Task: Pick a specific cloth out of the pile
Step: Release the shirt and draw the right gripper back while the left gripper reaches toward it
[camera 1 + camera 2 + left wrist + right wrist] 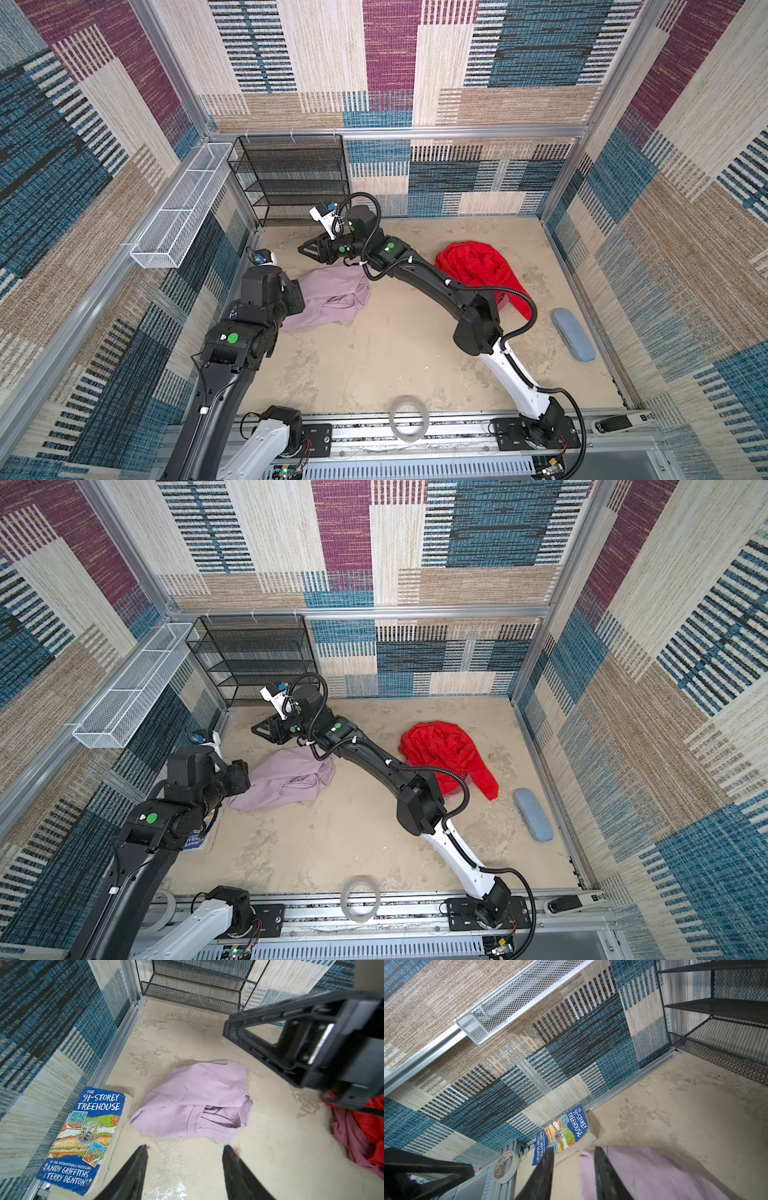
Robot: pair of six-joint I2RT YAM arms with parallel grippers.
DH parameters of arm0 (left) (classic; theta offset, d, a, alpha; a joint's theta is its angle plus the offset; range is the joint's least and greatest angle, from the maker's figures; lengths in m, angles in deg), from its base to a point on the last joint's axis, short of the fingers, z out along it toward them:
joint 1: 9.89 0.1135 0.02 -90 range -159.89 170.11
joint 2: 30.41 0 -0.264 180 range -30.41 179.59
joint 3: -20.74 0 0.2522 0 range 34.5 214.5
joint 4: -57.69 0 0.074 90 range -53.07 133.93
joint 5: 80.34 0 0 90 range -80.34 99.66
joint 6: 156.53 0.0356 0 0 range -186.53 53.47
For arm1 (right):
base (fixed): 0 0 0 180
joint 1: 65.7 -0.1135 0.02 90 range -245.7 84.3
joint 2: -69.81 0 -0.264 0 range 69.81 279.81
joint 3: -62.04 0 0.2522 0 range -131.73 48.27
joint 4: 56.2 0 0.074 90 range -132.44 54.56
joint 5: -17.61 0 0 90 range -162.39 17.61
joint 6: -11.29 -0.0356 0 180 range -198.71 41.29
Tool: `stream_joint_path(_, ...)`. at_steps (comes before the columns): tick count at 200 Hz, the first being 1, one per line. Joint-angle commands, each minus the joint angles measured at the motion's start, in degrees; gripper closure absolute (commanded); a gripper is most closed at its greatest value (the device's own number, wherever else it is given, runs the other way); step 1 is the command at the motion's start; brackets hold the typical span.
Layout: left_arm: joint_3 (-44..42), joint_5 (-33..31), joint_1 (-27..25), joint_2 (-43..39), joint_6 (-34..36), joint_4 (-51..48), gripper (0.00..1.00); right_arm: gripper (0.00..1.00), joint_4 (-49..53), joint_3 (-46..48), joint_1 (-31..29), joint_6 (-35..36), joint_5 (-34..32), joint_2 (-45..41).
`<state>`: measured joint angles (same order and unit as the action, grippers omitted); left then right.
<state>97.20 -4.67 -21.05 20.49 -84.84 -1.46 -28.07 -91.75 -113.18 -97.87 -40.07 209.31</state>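
Observation:
The cloth (pixel 328 303) (pixel 286 783), pale lilac and crumpled, lies flat on the table at the left, apart from the pile (pixel 478 266) (pixel 444 746). The pile is mostly a bright red fluffy cloth at the back right, with mauve fabric (pixel 351 1142) showing at its edge. My left gripper (pixel 186 1150) is open high above the table, nothing between its fingers. My right gripper (pixel 303 249) (pixel 255 729) hovers beyond the cloth's far edge. In the right wrist view this gripper (pixel 574 1149) is open and empty, with the cloth (pixel 654 1174) below it.
A blue paperback book (pixel 83 1140) (pixel 562 1136) lies against the left wall beside the cloth. A black mesh shelf (pixel 291 178) stands at the back left and a white wire basket (pixel 178 212) hangs on the left wall. A blue-grey case (pixel 573 336) lies right. A tape roll (pixel 409 419) sits at the front.

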Motion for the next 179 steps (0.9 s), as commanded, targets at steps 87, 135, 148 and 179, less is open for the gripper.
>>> stream_joint_path(87, -5.87, 7.67, -4.80, 13.70, -5.95, 10.25, 0.43, 0.62, -23.01, 60.27, 7.85, 0.21, -16.18, -33.96)
stream_joint_path(135, -6.78, 6.68, -8.68, 20.92, -5.54, 14.10, 0.45, 0.61, -30.15, 77.69, 10.02, -1.50, -19.57, -43.50)
stream_joint_path(148, -7.18, 5.79, -8.64, 22.06, -4.88, 14.47, 0.46, 0.61, -30.97, 80.17, 10.13, -1.75, -19.75, -44.79)
stream_joint_path(179, -9.41, 4.00, -8.62, 22.45, -4.59, 17.28, 0.52, 0.61, -32.34, 83.49, 10.56, -2.03, -20.32, -46.07)
